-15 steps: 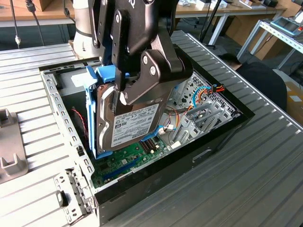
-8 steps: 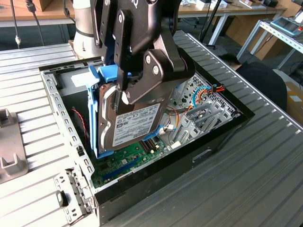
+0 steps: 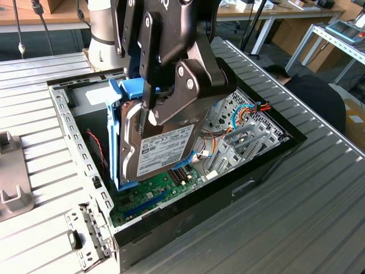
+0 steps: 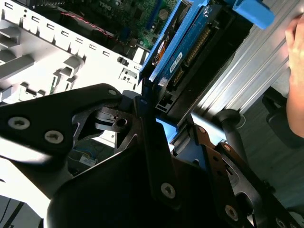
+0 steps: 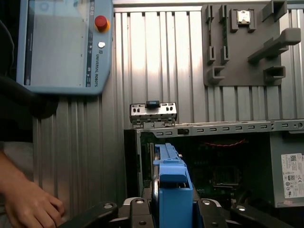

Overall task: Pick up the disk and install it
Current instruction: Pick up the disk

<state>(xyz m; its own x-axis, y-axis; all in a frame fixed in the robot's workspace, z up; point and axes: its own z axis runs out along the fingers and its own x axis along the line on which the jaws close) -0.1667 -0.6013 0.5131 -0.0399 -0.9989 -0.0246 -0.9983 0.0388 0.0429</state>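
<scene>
I have the black two-fingered gripper (image 3: 153, 114) clenched on the disk (image 3: 157, 145), a flat grey metal hard drive in a light blue plastic carrier. It is held on edge and tilted above the open black computer case (image 3: 251, 182). Its lower end hangs over the green motherboard (image 3: 145, 200). The case sits on the ribbed aluminium table (image 3: 308, 217), where, in the first wrist view, a person's hand (image 5: 28, 204) lies below a grey-blue teach pendant (image 5: 61, 42).

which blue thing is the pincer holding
The light blue carrier framing the disk: the pincer is shut on it, holding it on edge above the open computer case. The thin blue cables lie inside the case, untouched.
</scene>
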